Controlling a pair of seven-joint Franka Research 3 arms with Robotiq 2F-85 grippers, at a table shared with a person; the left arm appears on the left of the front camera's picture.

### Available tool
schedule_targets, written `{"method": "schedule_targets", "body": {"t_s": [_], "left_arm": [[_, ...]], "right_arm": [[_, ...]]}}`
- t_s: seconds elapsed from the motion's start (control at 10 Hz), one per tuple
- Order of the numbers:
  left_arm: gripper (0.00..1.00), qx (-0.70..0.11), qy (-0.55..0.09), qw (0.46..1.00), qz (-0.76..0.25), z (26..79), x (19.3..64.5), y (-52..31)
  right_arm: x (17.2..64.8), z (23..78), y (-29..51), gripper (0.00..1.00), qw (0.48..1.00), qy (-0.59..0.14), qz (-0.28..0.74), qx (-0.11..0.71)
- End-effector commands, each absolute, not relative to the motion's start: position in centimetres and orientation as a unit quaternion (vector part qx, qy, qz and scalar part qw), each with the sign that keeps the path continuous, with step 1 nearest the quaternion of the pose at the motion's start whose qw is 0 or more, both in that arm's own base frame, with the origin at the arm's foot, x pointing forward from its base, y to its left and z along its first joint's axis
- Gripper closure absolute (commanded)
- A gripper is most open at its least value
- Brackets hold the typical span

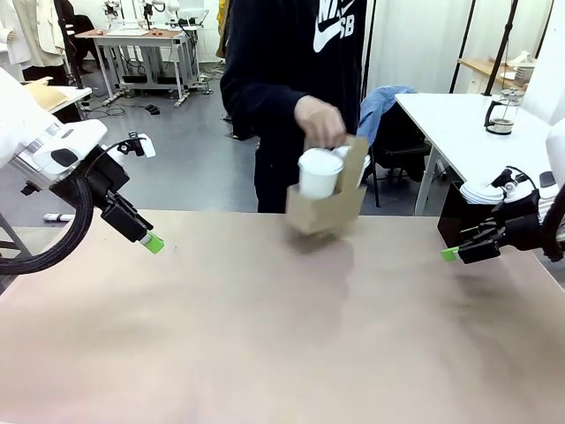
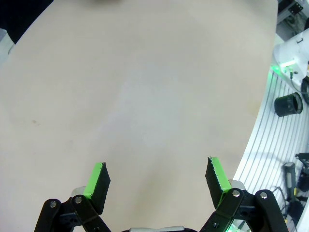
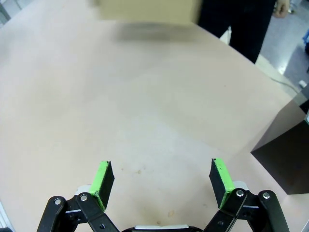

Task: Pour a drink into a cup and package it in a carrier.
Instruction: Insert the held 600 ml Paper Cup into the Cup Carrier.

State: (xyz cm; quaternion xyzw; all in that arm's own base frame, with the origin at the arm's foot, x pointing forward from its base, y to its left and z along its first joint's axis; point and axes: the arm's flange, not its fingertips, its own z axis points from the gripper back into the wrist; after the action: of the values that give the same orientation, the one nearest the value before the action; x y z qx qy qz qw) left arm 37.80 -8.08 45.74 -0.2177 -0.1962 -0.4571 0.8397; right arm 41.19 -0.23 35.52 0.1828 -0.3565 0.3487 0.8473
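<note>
Here the carrier [image 1: 328, 205] is held by the person's hand [image 1: 320, 120] at its handle tab, just above the far middle of the table [image 1: 265, 336]. The cup [image 1: 319, 172], lidded and white, is seated in the carrier. A blur is seen over both, so the carrier is judged to be swinging or in motion.

Well to the left of the carrier, the left gripper [image 1: 152, 244] is raised over the table, its 2 jaws spread wide with nothing between them. Well to the right of the carrier, the right gripper [image 1: 451, 254] is likewise spread wide and empty, beside a black box [image 1: 452, 216] with white lids.

The drink itself cannot be seen through the lid. A spill could be caused if the carrier were tilted or set down hard. The cup could also be tipped from its hole if the carrier were jolted.
</note>
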Motion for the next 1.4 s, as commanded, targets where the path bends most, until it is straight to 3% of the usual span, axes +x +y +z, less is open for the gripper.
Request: {"method": "schedule_targets", "body": {"t_s": [0.0,1.3], "left_arm": [[0.00,-0.224,-0.206,0.833,-0.461,45.65,37.88,-8.00],[0.00,-0.224,-0.206,0.833,-0.461,45.65,37.88,-8.00]], "right_arm": [[41.18,35.57,-0.31,0.00,0.847,-0.356,0.350,0.182],[41.18,35.57,-0.31,0.00,0.847,-0.356,0.350,0.182]]}}
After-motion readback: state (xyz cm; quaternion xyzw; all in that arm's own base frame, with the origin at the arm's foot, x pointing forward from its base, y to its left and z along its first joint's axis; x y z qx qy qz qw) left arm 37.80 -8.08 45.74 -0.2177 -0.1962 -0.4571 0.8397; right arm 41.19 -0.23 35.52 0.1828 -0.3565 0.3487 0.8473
